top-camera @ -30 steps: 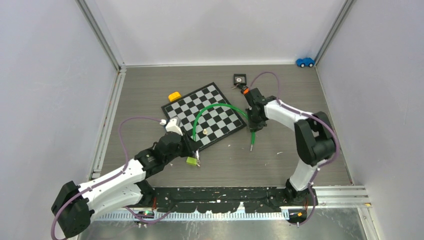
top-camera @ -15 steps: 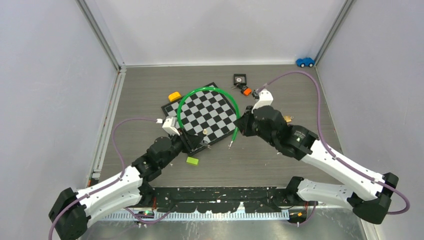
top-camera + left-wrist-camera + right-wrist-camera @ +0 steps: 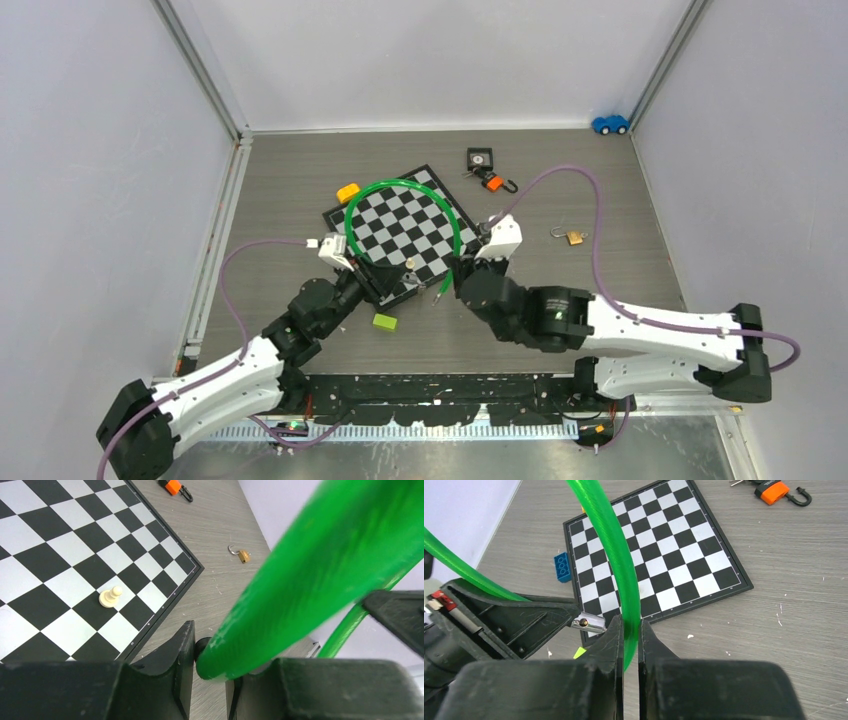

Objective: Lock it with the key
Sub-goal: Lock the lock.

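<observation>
The green cable arches over the chessboard, barring passage there; open floor surrounds the brass padlock.

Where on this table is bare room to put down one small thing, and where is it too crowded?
Free: the grey tabletop left of the black-and-white chessboard, and the strip between the small brass padlock and the right wall. Crowded: the chessboard's near corner, where the left gripper and right gripper clamp the green cable loop.

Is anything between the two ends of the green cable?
Nothing visible. The left gripper and right gripper each hold an end of the green cable, close together by the near corner of the chessboard. The white pawn stands on the board, beside the gap.
</observation>
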You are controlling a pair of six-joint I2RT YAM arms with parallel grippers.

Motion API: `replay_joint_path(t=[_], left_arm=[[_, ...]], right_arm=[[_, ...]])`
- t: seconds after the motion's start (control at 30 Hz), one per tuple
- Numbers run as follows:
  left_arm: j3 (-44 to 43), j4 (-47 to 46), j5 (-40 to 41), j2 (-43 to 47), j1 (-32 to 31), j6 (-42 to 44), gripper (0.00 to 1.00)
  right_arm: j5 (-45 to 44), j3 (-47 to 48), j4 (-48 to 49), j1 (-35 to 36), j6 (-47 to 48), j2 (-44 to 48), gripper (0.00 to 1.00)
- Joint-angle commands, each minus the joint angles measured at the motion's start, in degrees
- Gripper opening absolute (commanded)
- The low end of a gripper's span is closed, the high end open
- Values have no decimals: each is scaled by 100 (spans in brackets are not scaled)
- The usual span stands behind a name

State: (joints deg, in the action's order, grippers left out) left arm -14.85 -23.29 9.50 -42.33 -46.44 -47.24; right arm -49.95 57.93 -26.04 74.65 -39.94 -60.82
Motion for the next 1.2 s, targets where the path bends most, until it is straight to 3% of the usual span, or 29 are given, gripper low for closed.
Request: replay_joint_path(t=[0.0, 0.3, 0.73, 1.17], left_arm=[[-157, -476, -54, 184, -16, 266, 0], [-78, -563, -391, 301, -15, 379, 0], [-237, -27, -176, 269, -16, 52, 0], [-150, -96, -131, 282, -15, 27, 0]], right_arm=[[-1733, -155, 1193, 477, -674, -333, 0], [-2353, -438, 1707, 544, -1595, -552, 0], [-3114, -277, 1955, 567, -1847, -905, 0], [-3184, -25, 2150, 572, -1890, -1239, 0]])
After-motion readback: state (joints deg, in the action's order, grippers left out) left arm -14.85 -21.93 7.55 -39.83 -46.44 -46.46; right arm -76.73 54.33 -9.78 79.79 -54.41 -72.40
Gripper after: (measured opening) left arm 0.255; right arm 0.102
